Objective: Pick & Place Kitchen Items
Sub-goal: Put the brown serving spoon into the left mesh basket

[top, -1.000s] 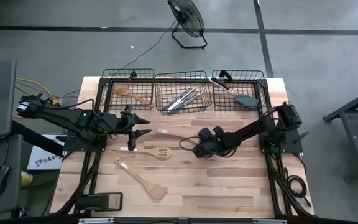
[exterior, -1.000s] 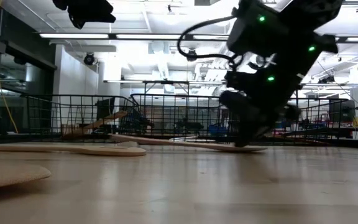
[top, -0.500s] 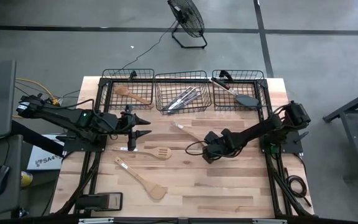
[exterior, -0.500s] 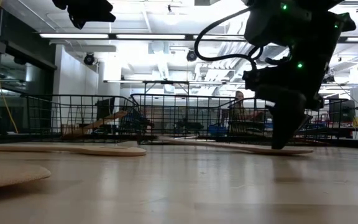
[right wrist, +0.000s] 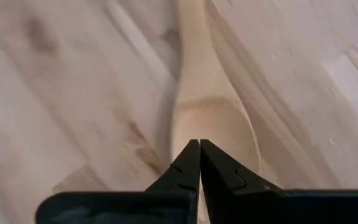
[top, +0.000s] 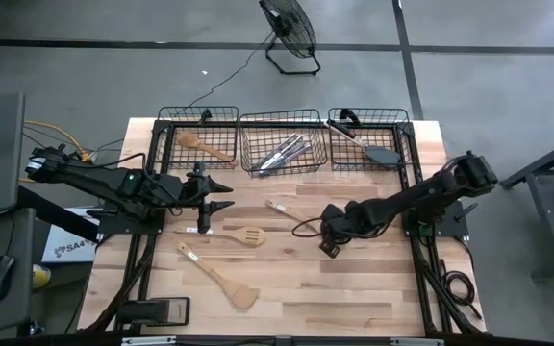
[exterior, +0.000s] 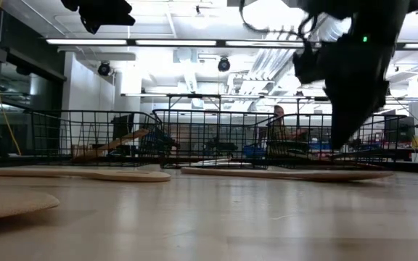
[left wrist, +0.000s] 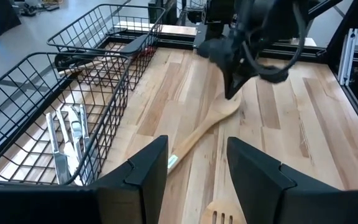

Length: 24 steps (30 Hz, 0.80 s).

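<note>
A light wooden spoon [top: 287, 211] lies flat on the table's middle; its bowl [right wrist: 211, 127] is just under my right gripper [top: 325, 234]. That gripper is shut, points steeply down and hangs a little above the bowl [exterior: 337, 141], with a gap showing in the low view. My left gripper [top: 221, 192] waits open above the table's left side, with nothing between its fingers [left wrist: 194, 174]. A slotted wooden spatula [top: 239, 235] and a plain wooden spatula [top: 221, 279] lie flat nearer the front.
Three black wire baskets line the far edge: the left one [top: 166, 154] holds a wooden spoon, the middle one [top: 248, 144] metal knives, the right one [top: 407, 144] a black turner. Bare wood lies at the front right.
My shut right gripper has moved toward the table's right edge, dragging the wooden spoon's bowl end along; the spoon has slid right and turned a little. The gripper has then risen off the bowl and turned at the wrist.
</note>
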Motion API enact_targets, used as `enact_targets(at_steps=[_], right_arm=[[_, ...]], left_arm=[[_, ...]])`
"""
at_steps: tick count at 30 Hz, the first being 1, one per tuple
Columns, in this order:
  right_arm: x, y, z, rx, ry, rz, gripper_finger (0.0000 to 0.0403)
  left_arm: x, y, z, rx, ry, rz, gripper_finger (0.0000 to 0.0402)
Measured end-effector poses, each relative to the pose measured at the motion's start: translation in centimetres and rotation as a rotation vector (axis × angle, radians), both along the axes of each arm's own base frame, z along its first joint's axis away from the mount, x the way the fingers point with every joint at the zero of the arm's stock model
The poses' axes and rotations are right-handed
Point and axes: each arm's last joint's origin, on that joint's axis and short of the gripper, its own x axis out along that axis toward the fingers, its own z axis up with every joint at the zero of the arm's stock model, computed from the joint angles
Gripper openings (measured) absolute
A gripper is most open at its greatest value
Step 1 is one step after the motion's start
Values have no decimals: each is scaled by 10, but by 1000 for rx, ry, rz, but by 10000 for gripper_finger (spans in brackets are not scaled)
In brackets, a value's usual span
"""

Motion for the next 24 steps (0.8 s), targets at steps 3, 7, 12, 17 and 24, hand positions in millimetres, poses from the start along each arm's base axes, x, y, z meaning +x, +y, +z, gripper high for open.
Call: enact_targets(at_steps=[3,7,12,17,24], right_arm=[[-3,-2,15,-4,-60,56,3],[0,-9,25,-23,-121,130,6],[10,-18,27,-4,-177,249,52],[14,-28,27,5,-197,300,133],[26,-42,48,21,-207,304,207]], left_arm=[[0,0,0,0,0,0,163],[0,0,0,1,0,0,163],[0,0,0,0,0,0,163],[0,0,0,1,2,0,163],[-1,0,-2,5,17,0,163]])
